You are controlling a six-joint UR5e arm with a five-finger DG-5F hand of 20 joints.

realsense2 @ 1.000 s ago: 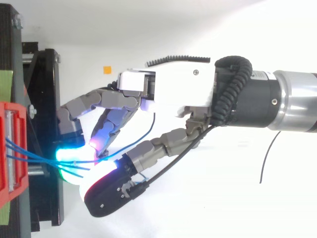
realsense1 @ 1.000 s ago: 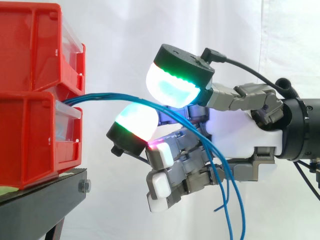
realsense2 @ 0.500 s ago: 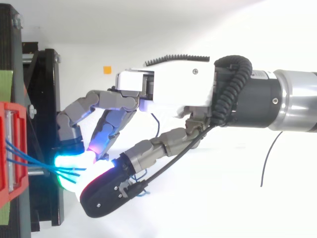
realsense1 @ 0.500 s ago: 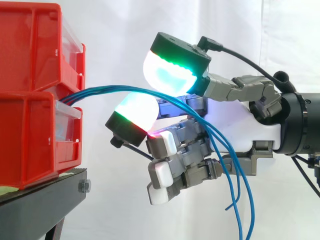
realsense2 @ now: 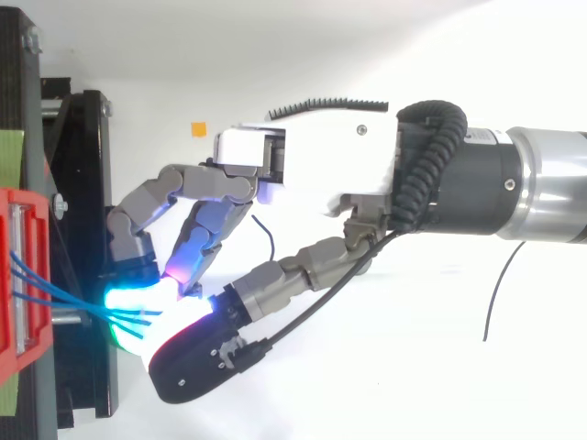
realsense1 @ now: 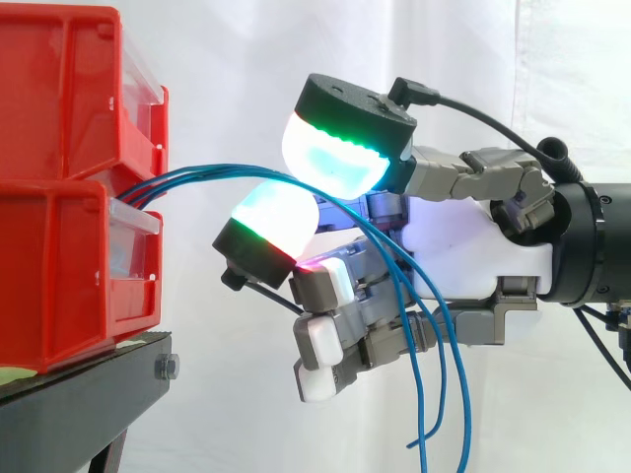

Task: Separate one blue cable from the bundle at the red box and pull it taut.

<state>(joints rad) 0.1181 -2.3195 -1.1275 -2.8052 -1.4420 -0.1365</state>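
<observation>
Several thin blue cables (realsense1: 197, 177) leave the gap between two stacked red boxes (realsense1: 69, 266) at the left and arc rightward. My hand (realsense1: 473, 256) comes in from the right at box height. The bundle runs between a large green-white pad (realsense1: 335, 158) above and a second glowing pad (realsense1: 271, 222) below, which close on it together. Past the pinch the cables hang loose in front of the curled lower fingers, ends dangling near the bottom edge. From above, the cables (realsense2: 55, 293) fan from the red box (realsense2: 23, 275) into the glowing pads of the hand (realsense2: 321, 165).
The red boxes sit on a black stand (realsense1: 89, 384) with a bolt at its corner. A white curtain hangs behind. A small orange square (realsense2: 198, 128) lies on the white surface near the stand.
The two glowing pads have drawn closer around the bundle. The cables' arc has risen a little, and the loose hanging ends have swung left.
</observation>
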